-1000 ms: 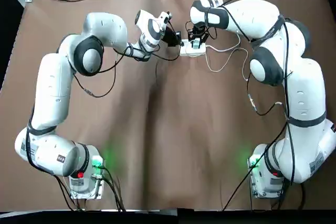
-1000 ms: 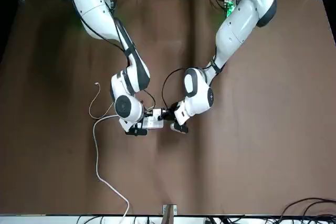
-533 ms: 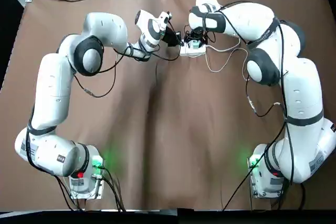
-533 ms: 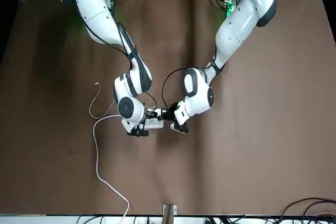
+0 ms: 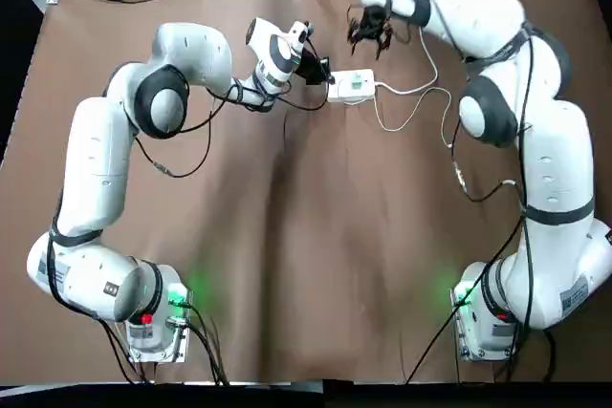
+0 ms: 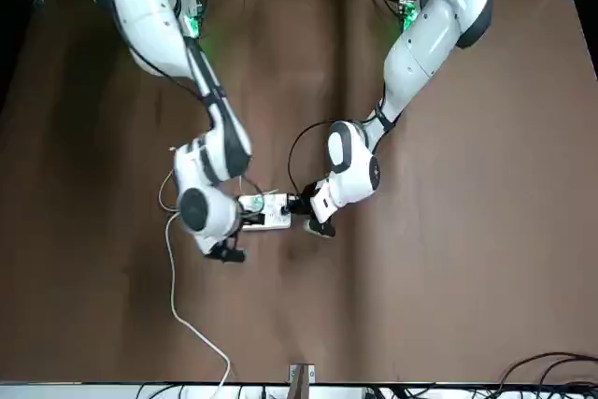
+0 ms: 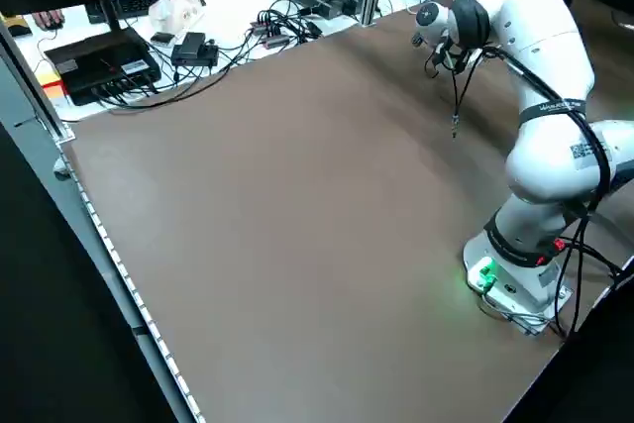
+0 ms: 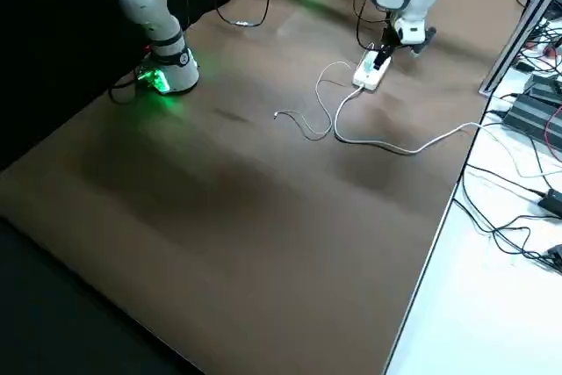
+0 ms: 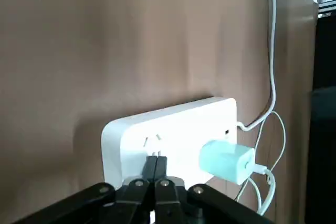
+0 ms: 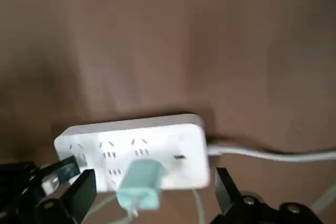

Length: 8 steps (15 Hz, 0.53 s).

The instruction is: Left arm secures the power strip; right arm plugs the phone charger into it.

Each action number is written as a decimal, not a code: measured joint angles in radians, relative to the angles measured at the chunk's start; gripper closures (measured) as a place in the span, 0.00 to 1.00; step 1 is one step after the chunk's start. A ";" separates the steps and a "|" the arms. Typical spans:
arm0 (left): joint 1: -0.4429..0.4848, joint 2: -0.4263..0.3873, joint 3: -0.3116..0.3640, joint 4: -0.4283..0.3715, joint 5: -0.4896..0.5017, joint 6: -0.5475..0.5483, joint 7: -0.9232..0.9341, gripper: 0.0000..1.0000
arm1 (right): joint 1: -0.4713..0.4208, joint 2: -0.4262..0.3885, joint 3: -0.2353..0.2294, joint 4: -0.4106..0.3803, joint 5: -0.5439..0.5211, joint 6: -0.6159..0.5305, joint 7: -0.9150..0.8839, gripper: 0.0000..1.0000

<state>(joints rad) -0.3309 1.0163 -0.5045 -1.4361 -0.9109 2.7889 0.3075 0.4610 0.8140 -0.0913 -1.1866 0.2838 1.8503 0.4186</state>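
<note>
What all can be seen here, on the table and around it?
Power strip: one, white, far part of the table
Phone charger: one, teal, in the power strip
Charger cable: one, white, from the charger
Power cord: one, white, from the strip off the far edge
Table: one, brown, under both arms
Black cables and boxes: several, beyond the far edge
Left gripper: one, black, closed at the strip's end
Right gripper: one, black, open, beside the strip, clear of the charger
Arms: two, white

The phone charger (image 9: 227, 160) sits in the power strip (image 9: 173, 139). The left gripper (image 9: 155, 162) is at the strip's opposite end.
</note>
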 joint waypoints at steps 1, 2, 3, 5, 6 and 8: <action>0.000 0.000 0.000 0.000 0.000 0.000 0.000 0.99 | -0.023 -0.015 -0.002 0.022 0.000 -0.041 0.000 0.00; 0.000 0.000 0.000 0.000 0.000 0.000 0.000 0.99 | -0.057 -0.043 -0.005 0.045 -0.001 -0.087 -0.001 0.00; 0.000 0.000 0.000 0.000 0.000 0.000 0.000 0.99 | -0.092 -0.077 -0.010 0.059 -0.002 -0.111 -0.011 0.00; 0.000 0.000 0.000 0.002 0.000 0.001 0.000 0.99 | -0.170 -0.154 -0.018 0.072 -0.003 -0.130 -0.061 0.00; 0.000 0.000 0.000 0.004 0.000 0.002 0.000 0.99 | -0.219 -0.195 -0.021 0.073 -0.003 -0.148 -0.090 0.00; 0.000 0.000 -0.001 0.008 0.000 0.003 0.000 0.99 | -0.331 -0.269 -0.022 0.073 -0.003 -0.238 -0.180 0.00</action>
<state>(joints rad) -0.3305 1.0165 -0.5060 -1.4284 -0.9109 2.7916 0.3074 0.1300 0.5454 -0.1129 -1.1141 0.2807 1.6119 0.2390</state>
